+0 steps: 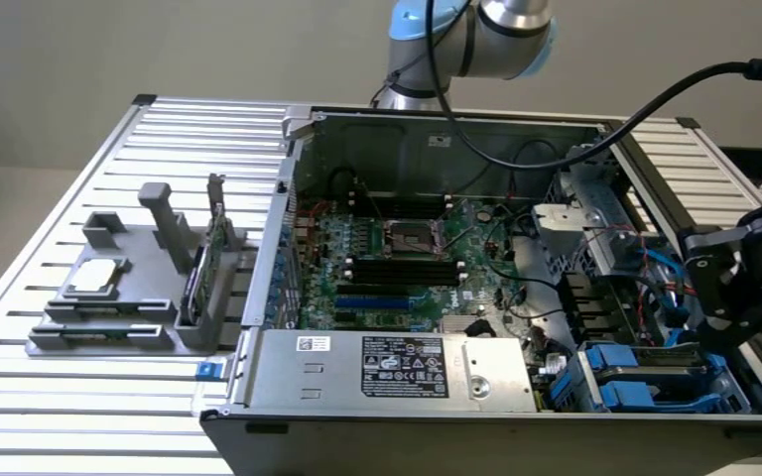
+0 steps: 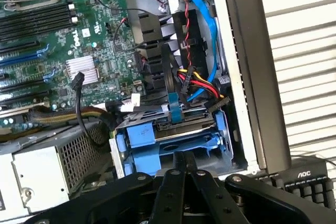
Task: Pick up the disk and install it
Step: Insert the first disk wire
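Install step: fingers [image 2: 176, 174] pinched shut, empty, right at the disk [image 2: 157, 134] in the case's [image 1: 487, 436] 5 o'clock corner. Seating likely needs a straight push.

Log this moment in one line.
gripper: shut, empty | nearest: disk | disk place: inside computer case, exterior view's right

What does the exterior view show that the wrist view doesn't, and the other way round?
Exterior view: the robot arm above the case, and a grey holder with a small silver processor on it. Wrist view: the shut gripper, a keyboard corner, and red and yellow wires. Both: the green motherboard and the blue disk carrier in the case's corner.
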You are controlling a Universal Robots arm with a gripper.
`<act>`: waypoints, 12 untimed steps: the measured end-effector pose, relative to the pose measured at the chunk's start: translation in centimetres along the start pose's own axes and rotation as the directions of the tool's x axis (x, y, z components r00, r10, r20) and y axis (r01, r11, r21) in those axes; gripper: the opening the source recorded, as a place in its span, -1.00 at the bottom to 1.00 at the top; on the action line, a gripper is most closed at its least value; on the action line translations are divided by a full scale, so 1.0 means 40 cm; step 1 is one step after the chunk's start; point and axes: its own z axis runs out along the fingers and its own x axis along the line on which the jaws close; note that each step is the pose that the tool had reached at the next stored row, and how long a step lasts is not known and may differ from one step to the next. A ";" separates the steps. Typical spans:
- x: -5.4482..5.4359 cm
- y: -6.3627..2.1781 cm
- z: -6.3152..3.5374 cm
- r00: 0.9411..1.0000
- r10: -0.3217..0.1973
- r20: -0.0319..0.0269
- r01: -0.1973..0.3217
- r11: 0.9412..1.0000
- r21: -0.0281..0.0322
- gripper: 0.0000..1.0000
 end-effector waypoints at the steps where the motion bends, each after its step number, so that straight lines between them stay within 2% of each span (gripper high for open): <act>1: 0.000 0.000 0.001 1.000 0.017 -0.001 -0.017 1.000 0.000 -0.79; 6: 0.000 0.000 0.005 0.996 0.093 -0.003 -0.093 0.996 0.002 -0.79; 12: 0.000 0.000 0.010 0.983 0.182 -0.004 -0.182 0.983 0.005 -0.79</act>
